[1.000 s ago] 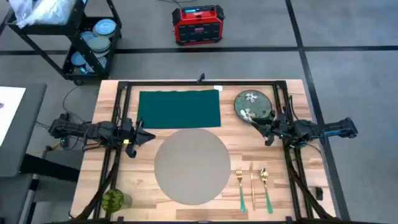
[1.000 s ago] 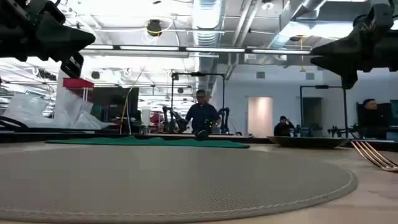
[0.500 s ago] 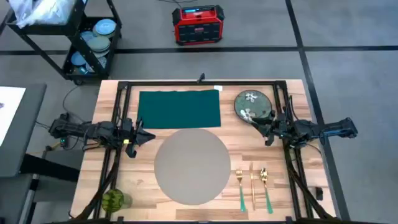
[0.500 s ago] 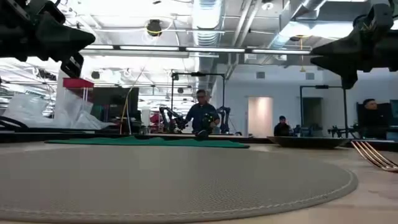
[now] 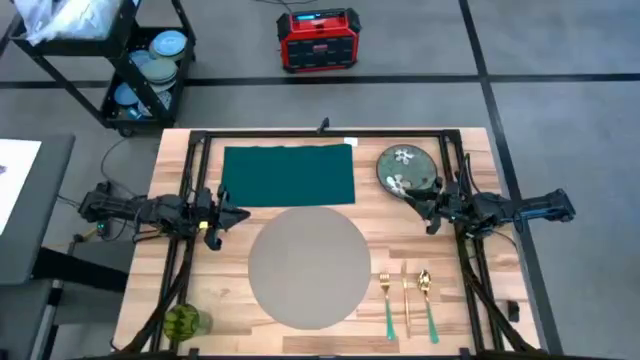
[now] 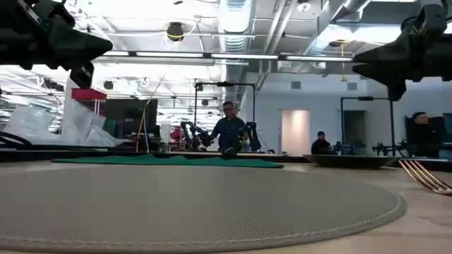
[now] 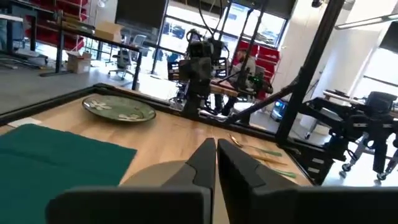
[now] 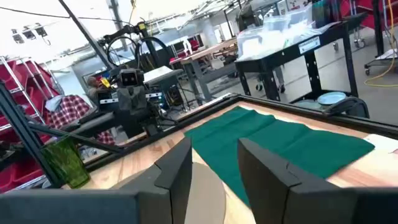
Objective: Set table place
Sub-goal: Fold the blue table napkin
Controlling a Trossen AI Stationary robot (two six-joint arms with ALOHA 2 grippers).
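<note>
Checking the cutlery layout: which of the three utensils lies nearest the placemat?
The leftmost utensil, green-handled, lies closest to the placemat; the gold one and the other green-handled one lie farther out.

Placemat (image 6: pixel 176 204) cut by low view's bottom, left edges.

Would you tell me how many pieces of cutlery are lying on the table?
3, side by side right of the placemat: green-handled fork, gold knife, green-handled spoon.

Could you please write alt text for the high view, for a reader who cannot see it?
A round grey placemat lies bare on a wooden table, with a green napkin and floral plate behind it and gold cutlery at its right. The left gripper and right gripper hover at either side.
</note>
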